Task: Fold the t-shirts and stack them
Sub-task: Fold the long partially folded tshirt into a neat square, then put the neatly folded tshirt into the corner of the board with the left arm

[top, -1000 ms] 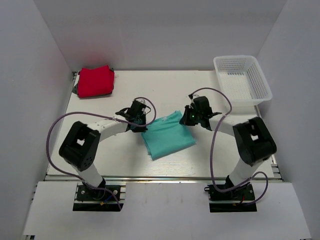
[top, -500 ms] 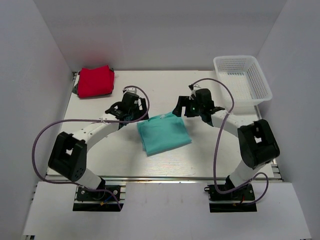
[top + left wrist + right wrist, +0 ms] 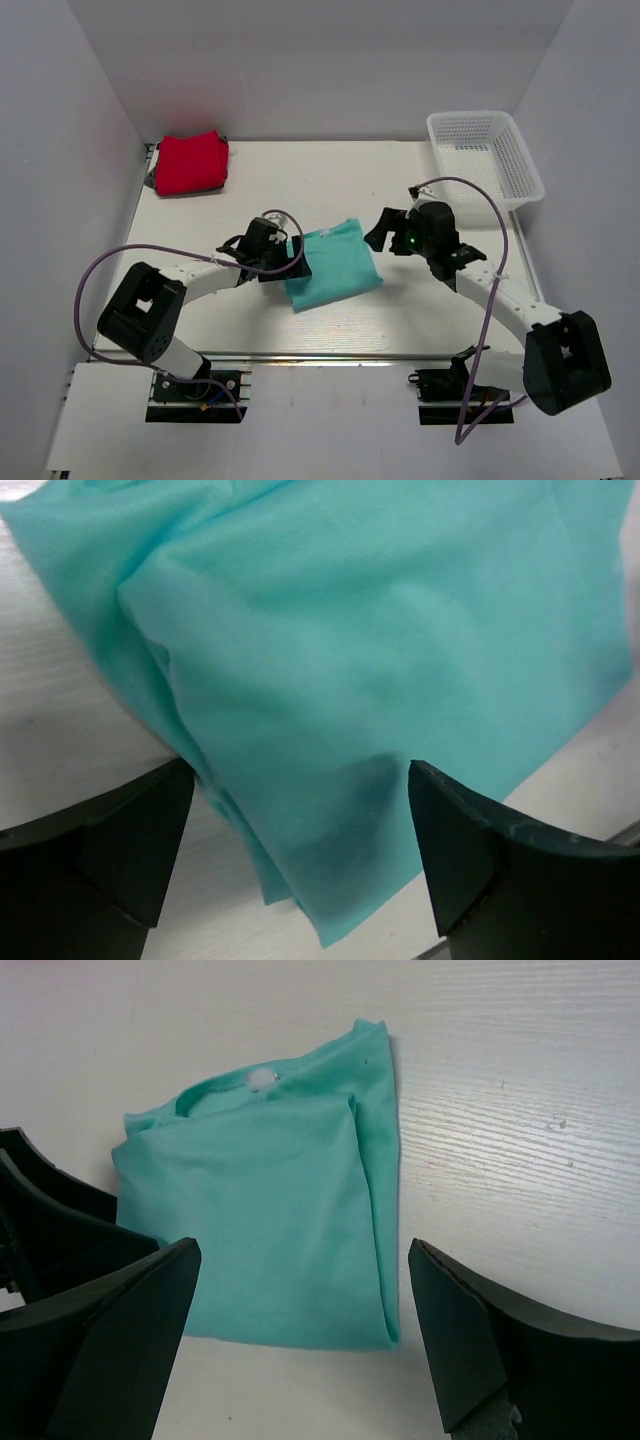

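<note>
One teal t-shirt (image 3: 335,262) lies between both splayed hands (image 3: 292,260) (image 3: 380,232).

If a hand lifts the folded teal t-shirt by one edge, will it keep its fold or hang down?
Probably it hangs down: the teal t-shirt is thin cloth with soft creases, so its layers would likely sag open. It looks light. Pushed, it may bunch up, since its folded edges lie loose.
</note>
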You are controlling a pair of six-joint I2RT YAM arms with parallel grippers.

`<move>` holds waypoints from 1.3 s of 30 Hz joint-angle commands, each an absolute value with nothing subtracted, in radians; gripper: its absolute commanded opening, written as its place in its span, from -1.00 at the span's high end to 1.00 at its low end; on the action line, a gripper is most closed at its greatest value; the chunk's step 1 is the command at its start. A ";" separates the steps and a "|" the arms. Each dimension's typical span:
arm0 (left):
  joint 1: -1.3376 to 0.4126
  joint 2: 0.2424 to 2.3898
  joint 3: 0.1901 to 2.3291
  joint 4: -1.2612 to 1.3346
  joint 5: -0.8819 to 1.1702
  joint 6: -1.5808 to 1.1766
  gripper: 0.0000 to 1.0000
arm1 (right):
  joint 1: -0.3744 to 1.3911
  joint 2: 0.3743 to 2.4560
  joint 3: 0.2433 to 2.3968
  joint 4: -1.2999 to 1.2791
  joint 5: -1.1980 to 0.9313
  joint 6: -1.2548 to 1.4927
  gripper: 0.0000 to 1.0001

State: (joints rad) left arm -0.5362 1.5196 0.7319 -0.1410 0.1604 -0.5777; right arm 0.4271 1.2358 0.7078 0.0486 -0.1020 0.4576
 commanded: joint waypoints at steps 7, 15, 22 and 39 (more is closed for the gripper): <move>-0.571 1.631 0.735 -0.063 0.124 -0.572 -0.02 | 0.425 1.101 0.627 0.008 -0.051 0.469 -0.81; -0.592 1.703 0.937 -0.221 -0.090 -0.477 1.00 | 0.423 1.042 0.612 -0.032 -0.005 0.469 -0.81; -0.569 1.696 1.250 -0.431 -0.394 -0.221 1.00 | 0.423 1.034 0.603 -0.034 0.071 0.459 -0.81; -0.351 1.942 1.707 -0.315 -0.670 0.365 1.00 | 0.422 1.134 0.698 -0.075 0.192 0.430 -0.81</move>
State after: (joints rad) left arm -0.3889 1.9846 1.6226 -0.3786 -0.6117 0.2199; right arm 0.4210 1.1267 0.6365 -0.0799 0.1417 0.4480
